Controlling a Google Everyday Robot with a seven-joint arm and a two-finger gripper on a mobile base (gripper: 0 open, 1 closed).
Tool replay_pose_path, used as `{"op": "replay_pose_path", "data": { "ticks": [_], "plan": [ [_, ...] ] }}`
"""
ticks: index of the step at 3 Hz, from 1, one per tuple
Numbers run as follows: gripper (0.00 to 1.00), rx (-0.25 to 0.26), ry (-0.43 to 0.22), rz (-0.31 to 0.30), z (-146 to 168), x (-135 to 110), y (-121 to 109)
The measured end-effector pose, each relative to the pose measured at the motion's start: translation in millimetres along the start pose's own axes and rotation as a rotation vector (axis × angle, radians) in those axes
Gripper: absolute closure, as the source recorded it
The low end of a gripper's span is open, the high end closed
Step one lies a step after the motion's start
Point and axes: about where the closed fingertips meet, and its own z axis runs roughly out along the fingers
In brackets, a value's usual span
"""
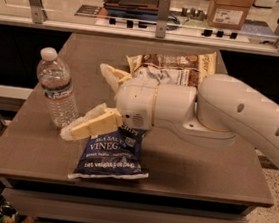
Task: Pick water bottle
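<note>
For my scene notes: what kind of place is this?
Perhaps an office kitchen: chip bags and a water bottle on a counter, glass rail behind. The gripper hovers beside the bottle.

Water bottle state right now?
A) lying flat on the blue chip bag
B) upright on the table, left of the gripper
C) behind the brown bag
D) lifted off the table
B: the water bottle stands cap-up on the table, with the gripper just right of its base, low over the blue chip bag.

A dark blue vinegar chip bag [111,156] lies flat at the front of the brown table [213,167], its top under the gripper [80,128]; a tan crinkled chip bag [178,62] lies behind.
</note>
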Motion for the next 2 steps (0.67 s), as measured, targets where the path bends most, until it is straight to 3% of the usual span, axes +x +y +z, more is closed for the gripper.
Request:
{"op": "replay_pose_path", "data": {
  "ticks": [2],
  "plan": [
    [0.00, 0.038, -0.059, -0.047, 36.6, 3.5, -21.1]
  ]
}}
